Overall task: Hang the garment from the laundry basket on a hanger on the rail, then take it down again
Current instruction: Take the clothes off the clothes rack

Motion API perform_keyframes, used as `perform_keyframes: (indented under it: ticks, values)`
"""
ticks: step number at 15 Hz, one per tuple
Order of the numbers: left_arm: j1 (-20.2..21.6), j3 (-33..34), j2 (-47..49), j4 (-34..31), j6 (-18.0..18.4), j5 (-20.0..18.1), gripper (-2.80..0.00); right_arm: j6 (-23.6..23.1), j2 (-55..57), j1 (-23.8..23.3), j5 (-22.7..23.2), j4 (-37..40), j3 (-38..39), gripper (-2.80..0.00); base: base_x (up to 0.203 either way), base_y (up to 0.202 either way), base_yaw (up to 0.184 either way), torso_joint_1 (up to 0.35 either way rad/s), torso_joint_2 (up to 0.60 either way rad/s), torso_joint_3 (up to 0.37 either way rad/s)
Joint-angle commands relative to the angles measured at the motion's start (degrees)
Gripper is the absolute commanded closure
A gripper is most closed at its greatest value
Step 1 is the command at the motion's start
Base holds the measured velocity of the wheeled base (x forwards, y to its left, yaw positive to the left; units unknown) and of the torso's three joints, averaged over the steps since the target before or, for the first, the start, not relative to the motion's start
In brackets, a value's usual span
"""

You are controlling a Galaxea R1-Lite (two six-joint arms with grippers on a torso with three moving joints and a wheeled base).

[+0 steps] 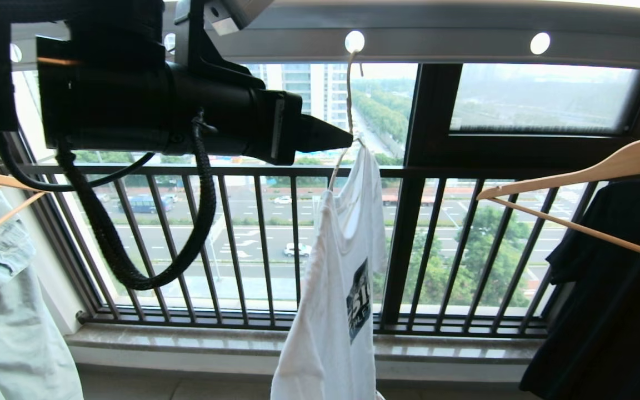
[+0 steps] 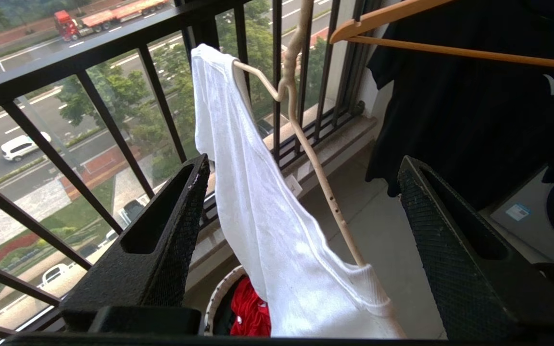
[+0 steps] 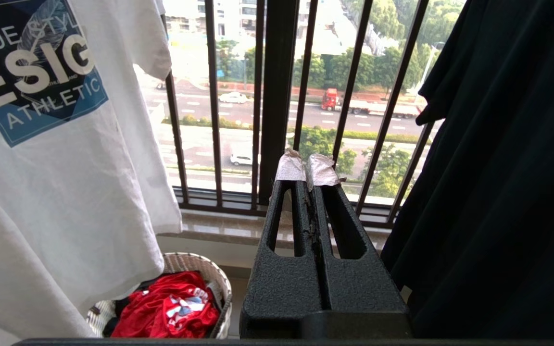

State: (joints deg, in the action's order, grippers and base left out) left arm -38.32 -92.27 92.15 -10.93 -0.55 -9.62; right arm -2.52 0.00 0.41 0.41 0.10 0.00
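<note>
The black left arm [image 1: 148,105] reaches up high, level. Its textured black left gripper [image 2: 301,230] has its fingers spread wide. The black right gripper [image 3: 308,170] has its paper-tipped fingers pressed together.

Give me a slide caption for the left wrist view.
Open left gripper faces white T-shirt draped on cream wire hanger before black window railing.

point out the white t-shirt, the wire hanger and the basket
white T-shirt [image 1: 331,311], head view, chest fabric beside the logo
wire hanger [image 2: 315,168], left wrist view, bare arm
basket [image 3: 219,283], right wrist view, woven rim
</note>
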Motion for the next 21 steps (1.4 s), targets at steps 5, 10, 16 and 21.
perform_keyframes:
  ticks: [5, 10, 16, 21]
  values:
    - [-2.85, -1.66, 8.05, 8.43, 0.33, 11.74, -2.80, -0.03, 0.00, 0.02, 0.02, -0.01, 0.00, 0.00, 0.000, 0.000, 0.000, 0.000, 0.00, 0.000]
    - [-4.89, -3.01, 10.42, 8.47, 0.46, 18.73, -2.80, -0.03, 0.04, 0.02, 0.02, -0.01, 0.00, 0.00, 0.000, 0.000, 0.000, 0.000, 0.00, 0.000]
    - [-4.92, -2.57, 11.06, 8.52, 0.85, 23.68, 0.00, -0.03, 0.00, 0.02, 0.02, -0.01, 0.00, 0.00, 0.000, 0.000, 0.000, 0.000, 0.00, 0.000]
    - [-4.65, -2.83, 12.00, 10.75, 0.81, 23.51, 0.00, -0.03, 0.01, 0.02, 0.02, -0.01, 0.00, 0.00, 0.000, 0.000, 0.000, 0.000, 0.00, 0.000]
